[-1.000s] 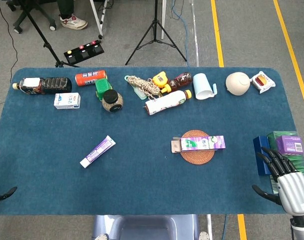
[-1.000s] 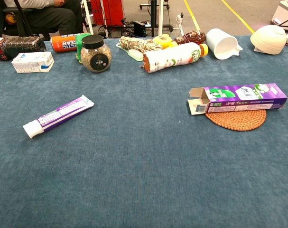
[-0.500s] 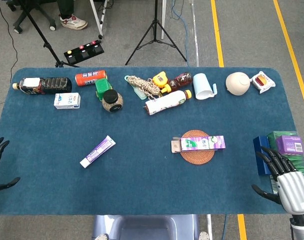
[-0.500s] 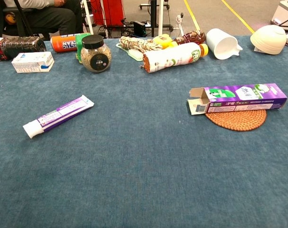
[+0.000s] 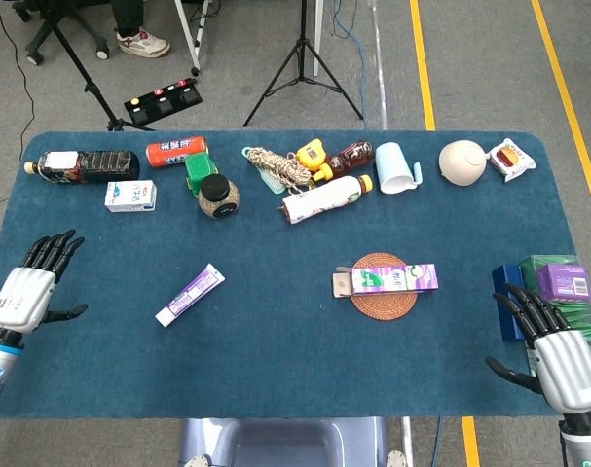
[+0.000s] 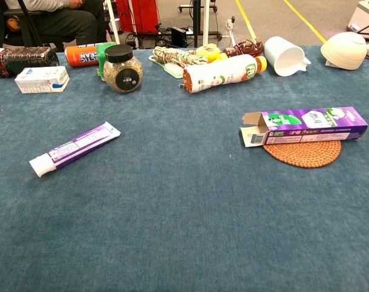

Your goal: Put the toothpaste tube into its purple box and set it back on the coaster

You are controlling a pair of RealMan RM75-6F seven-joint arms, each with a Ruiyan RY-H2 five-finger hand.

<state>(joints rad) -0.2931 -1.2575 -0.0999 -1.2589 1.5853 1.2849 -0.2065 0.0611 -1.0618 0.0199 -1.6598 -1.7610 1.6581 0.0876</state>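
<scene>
The white and purple toothpaste tube [image 5: 190, 294] [image 6: 73, 148] lies flat on the blue table, left of centre. Its purple box [image 5: 387, 279] [image 6: 303, 125] lies across the round woven coaster [image 5: 384, 298] [image 6: 302, 153] with its flap end open toward the left. My left hand [image 5: 29, 290] hovers over the table's left edge, fingers spread and empty, well left of the tube. Near the front right corner my right hand [image 5: 551, 347] is also empty with fingers apart. Neither hand appears in the chest view.
Along the back edge stand a dark bottle [image 5: 85, 165], an orange can [image 5: 176, 151], a small carton [image 5: 130, 196], a jar [image 5: 218, 196], a rope bundle [image 5: 278, 167], a white bottle [image 5: 323, 199], a cup [image 5: 396, 167] and a bowl [image 5: 461, 161]. Boxes [image 5: 552, 284] are stacked at the right edge.
My left hand has come in from the table's front left edge and moved forward and to the right into fuller view. The right hand has barely shifted. Tube and box have not moved.
</scene>
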